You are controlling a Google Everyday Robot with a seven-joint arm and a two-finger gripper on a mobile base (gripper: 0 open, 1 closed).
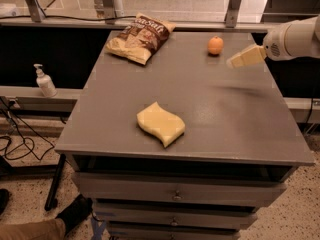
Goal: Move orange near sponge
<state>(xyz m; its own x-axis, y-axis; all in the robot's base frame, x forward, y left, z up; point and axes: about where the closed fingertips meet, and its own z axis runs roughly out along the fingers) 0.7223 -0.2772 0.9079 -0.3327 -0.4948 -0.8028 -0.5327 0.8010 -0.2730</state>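
Note:
The orange is a small round fruit lying at the far right part of the grey table. The sponge is pale yellow with wavy edges and lies near the table's front middle. My gripper comes in from the right on a white arm, hovering above the table just right of and slightly nearer than the orange. It holds nothing.
A brown and cream crisp bag lies at the far left of the table. A soap dispenser stands on a ledge to the left. Drawers are below the table top. Cables lie on the floor at left.

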